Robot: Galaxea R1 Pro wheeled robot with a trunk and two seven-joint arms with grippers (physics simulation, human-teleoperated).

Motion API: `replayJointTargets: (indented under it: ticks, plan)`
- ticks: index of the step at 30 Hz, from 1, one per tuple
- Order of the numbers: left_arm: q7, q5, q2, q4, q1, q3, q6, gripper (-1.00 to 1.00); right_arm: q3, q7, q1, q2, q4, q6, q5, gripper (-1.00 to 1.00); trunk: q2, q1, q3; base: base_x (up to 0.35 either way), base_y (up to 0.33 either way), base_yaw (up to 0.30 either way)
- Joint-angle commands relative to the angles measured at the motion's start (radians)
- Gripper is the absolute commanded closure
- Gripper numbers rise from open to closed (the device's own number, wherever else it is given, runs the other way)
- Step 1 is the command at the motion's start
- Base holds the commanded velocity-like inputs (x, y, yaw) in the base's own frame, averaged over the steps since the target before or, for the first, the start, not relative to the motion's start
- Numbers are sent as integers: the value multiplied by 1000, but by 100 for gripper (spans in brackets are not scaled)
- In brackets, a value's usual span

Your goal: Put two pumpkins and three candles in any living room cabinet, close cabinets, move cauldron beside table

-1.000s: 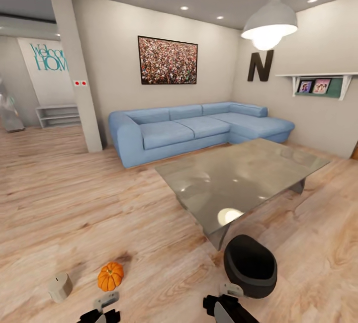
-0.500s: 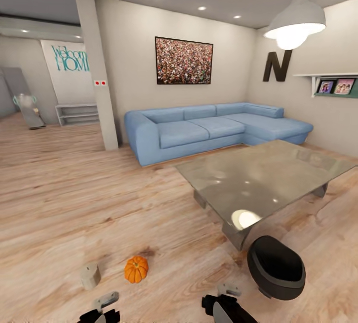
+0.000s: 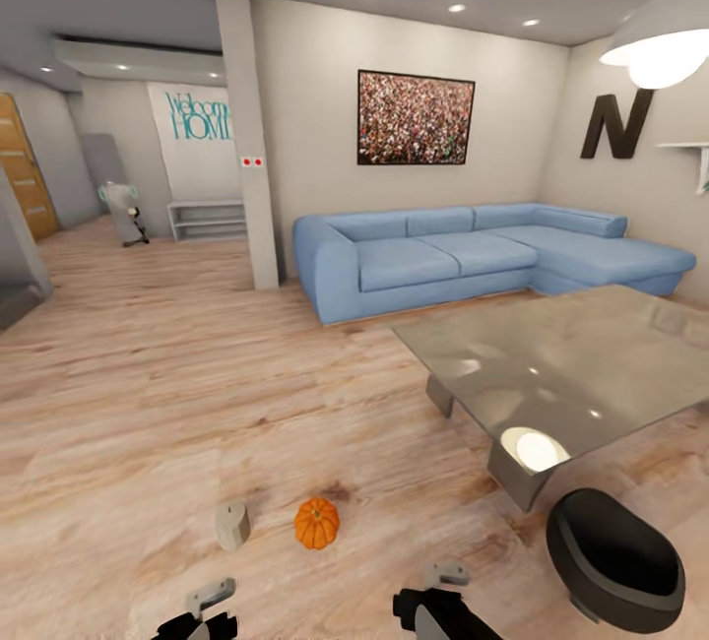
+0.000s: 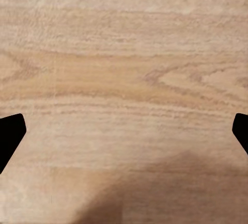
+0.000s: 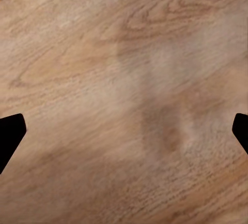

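Spanning the room: wood floor [image 3: 148, 404]; blue sofa [image 3: 473, 256] at 1 o'clock; glass table [image 3: 581, 364] at 3; black cauldron [image 3: 615, 553] at 4, beside it. Pumpkin [image 3: 316, 522] and, seemingly, a candle [image 3: 232, 526] near 6. Left gripper [image 4: 124, 136], right gripper [image 5: 124, 136]: fingers spread wide, empty.

A pumpkin [image 3: 316, 523] sits on the wooden floor [image 3: 148, 394] just beside a candle [image 3: 232, 526]. The black cauldron [image 3: 615, 558] stands near the corner of the glass tabletop [image 3: 581, 364], with a blue sofa [image 3: 473, 256] beyond.
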Motion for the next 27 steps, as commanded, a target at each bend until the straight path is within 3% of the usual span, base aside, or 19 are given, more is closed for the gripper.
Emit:
replayJointTargets:
  ticks: [1, 8, 27]
  plan:
    - [0, 0, 0, 0, 0, 0, 0, -100, 0, 0, 0, 0, 0, 1, 0, -100, 0, 0, -1, 0, 5, 235]
    - [-1, 6, 0, 0, 0, 2, -1, -100, 1, 1, 0, 0, 0, 4, -2, -100, 0, 0, -10, 0, 1, 198]
    - [0, 9, 0, 0, 0, 9, 1, -100, 1, 6, 0, 0, -2, -5, 2, -100, 126, -69, 36, 0, 0, 93]
